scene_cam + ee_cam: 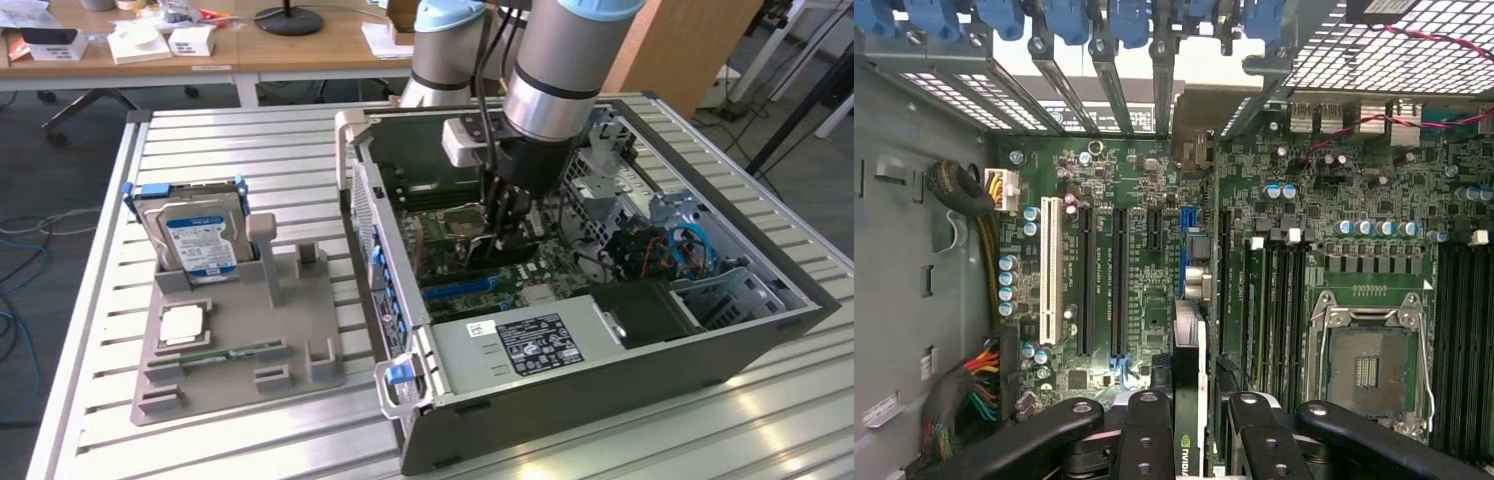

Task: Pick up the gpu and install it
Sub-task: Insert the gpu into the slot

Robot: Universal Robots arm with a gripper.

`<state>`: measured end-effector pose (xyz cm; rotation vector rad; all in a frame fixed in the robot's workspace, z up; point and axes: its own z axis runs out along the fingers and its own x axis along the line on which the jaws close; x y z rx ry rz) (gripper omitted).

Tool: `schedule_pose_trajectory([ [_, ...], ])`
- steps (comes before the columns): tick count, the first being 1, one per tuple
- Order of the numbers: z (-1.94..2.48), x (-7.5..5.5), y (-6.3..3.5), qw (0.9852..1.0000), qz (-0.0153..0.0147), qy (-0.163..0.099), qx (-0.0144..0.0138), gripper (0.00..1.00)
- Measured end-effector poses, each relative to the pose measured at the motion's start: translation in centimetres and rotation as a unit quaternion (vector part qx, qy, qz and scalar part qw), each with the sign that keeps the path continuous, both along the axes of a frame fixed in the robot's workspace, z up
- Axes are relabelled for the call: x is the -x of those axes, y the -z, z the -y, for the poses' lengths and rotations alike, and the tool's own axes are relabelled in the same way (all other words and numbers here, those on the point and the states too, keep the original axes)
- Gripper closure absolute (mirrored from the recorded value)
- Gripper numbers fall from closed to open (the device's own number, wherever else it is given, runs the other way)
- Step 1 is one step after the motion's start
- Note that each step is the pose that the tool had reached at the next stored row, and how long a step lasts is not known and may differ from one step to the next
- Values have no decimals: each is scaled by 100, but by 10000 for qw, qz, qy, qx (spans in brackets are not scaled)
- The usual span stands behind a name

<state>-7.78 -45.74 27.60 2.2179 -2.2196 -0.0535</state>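
- The gripper [511, 228] hangs down inside the open computer case [747, 330]. Its fingers [1149, 435] are closed tight on the gpu [1188, 365], one on each flat side, with just the thin card between them.
- The gpu is held standing on its edge over the motherboard [1144, 180]. I think this is so its long bottom edge can go straight down into a slot.
- The gripper holds the card by its upper edge, so the bottom edge is free.
- In the exterior view the gpu [523, 252] sits low in the middle of the case, near the board. I cannot tell if it touches the board or is in a slot.
- Long black slots [1086, 280] and a white slot [1051, 270] lie beside the card and run the same way it does.
- The square processor socket [1369, 365] is on the card's other side, a little apart.
- Blue clips [1069, 20] line the back wall of the case. I think the card's metal end belongs near there.
- Wires [974, 385] bunch up by one case wall, apart from the card.
- The power supply box [534, 345] and the case walls are near the arm, so there is little room to move sideways.
- Outside the case, on the table [240, 140], a grey stand [240, 340] holds a hard drive [198, 235] and a thin memory stick [220, 352]. They are well apart from the gripper.
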Motion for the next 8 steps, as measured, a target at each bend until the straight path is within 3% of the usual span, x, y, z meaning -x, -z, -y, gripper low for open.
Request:
schedule_pose_trajectory([
  [8, 0, 2, 86, 10000, 0, 0, 0, 74],
])
